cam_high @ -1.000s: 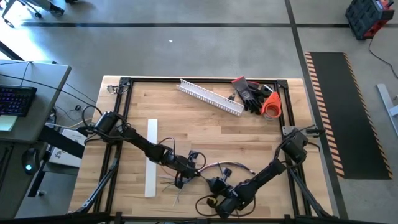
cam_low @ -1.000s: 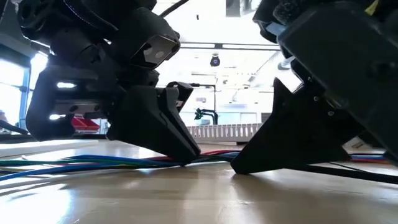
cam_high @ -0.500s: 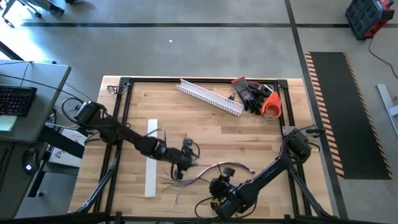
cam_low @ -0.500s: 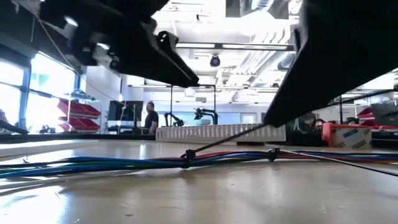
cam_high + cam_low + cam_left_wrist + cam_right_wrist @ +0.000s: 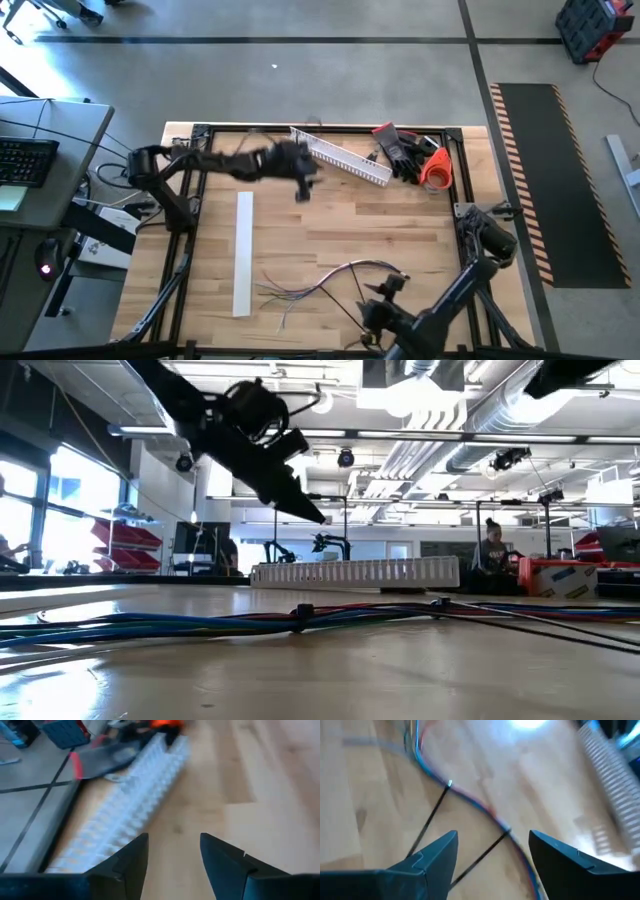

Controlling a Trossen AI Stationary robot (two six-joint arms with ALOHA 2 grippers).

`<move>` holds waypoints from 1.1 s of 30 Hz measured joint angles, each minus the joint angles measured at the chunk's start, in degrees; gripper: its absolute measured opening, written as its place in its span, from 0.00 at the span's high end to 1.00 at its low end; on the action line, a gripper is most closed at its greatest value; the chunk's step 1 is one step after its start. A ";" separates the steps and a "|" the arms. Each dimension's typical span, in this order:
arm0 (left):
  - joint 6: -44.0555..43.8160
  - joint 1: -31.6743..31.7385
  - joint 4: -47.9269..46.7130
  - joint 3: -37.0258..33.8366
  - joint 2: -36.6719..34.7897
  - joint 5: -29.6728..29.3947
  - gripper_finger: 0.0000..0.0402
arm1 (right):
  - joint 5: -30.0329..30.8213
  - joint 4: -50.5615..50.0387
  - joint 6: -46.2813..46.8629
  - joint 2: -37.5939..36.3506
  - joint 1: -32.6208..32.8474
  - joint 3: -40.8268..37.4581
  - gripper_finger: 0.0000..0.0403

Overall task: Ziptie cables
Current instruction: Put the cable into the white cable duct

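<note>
At the far left of the high view a desk with a keyboard stands off the wooden surface. Just inside the surface's left part lies a flat white strip, running top to bottom of the frame. Above it, in the upper left of the surface, the left gripper hangs raised over the wood, just beside the near end of the white slotted channel. Its wrist view shows the two dark fingers spread apart with bare wood between them and the channel ahead; in the low view it hangs high in the upper left of the frame.

At lower centre of the high view the cables lie on the surface, fanned loose at the left end near the strip and curving right into one bundle. In the low view the bundle crosses the frame flat on the wood, with two dark ties around it, their thin tails sticking out.

To the right of that, at the bottom edge of the high view, the right gripper sits just below the cables' right end. Its wrist view shows the fingers spread wide, holding nothing, the cables and two black tie tails beyond them.

At the upper right of the surface lie dark gloves and an orange object.
</note>
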 joint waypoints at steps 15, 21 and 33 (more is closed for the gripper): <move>17.06 11.96 -27.02 31.72 25.91 8.78 0.59 | 3.72 -3.42 8.74 -0.09 1.39 -0.13 0.44; 19.14 11.35 -33.38 36.50 30.18 2.90 0.62 | 3.78 -3.26 10.65 -0.09 1.32 -0.15 0.44; 10.83 1.80 -50.65 36.57 22.80 -4.48 0.98 | 3.69 -3.44 10.06 -0.09 1.47 -0.17 0.44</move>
